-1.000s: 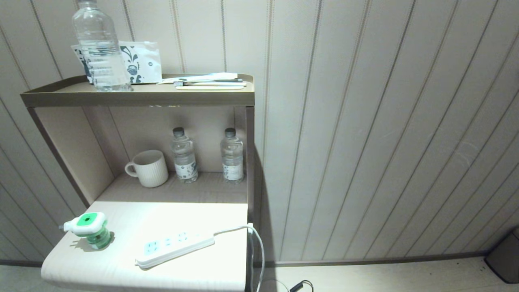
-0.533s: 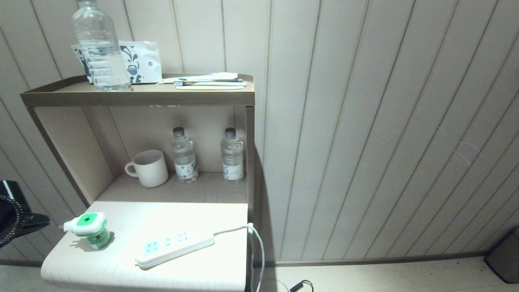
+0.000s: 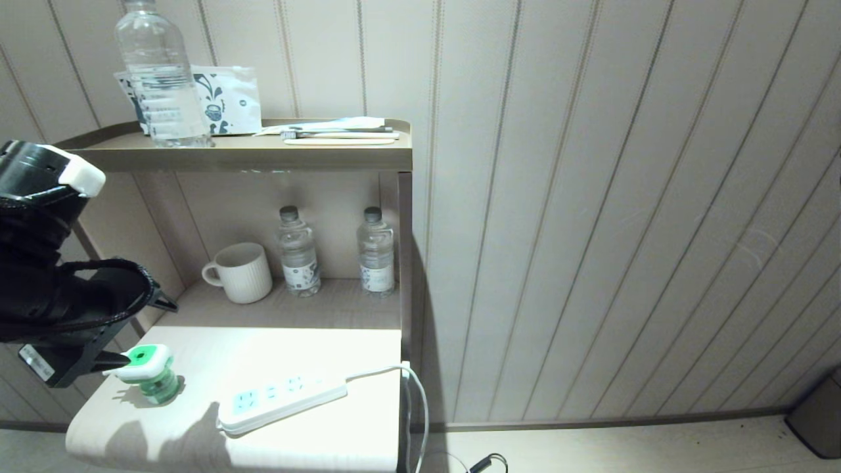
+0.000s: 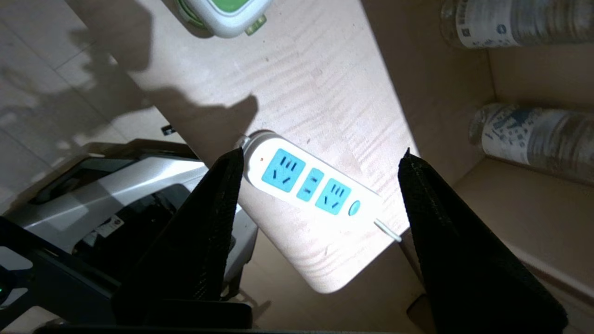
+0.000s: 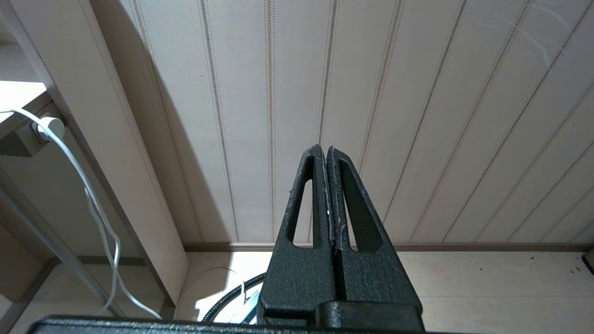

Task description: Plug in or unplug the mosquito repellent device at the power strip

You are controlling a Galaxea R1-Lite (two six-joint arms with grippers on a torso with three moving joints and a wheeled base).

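Note:
The mosquito repellent device [image 3: 143, 372], a white head with a green top on a green bottle, stands at the left end of the lit table, unplugged. In the left wrist view only the edge of the mosquito repellent device [image 4: 226, 17] shows. The white power strip [image 3: 282, 399] with blue sockets lies to its right, cord end toward the wall. My left gripper [image 3: 144, 332] hovers open just above and left of the device, holding nothing. Through the left gripper [image 4: 321, 154], the power strip [image 4: 310, 183] shows between the spread fingers. My right gripper [image 5: 325, 149] is shut, parked facing the wall panels.
A ribbed mug [image 3: 240, 272] and two small water bottles [image 3: 299, 253] [image 3: 376, 253] stand in the shelf recess behind the table. The top shelf [image 3: 223, 157] carries a large bottle [image 3: 161, 79], a packet and pens. The strip's cord [image 3: 415, 394] drops off the right edge. A bin [image 3: 818, 420] sits far right.
My left arm has come into the head view from the left edge and now hangs over the table's left end beside the device. Device and strip have not moved.

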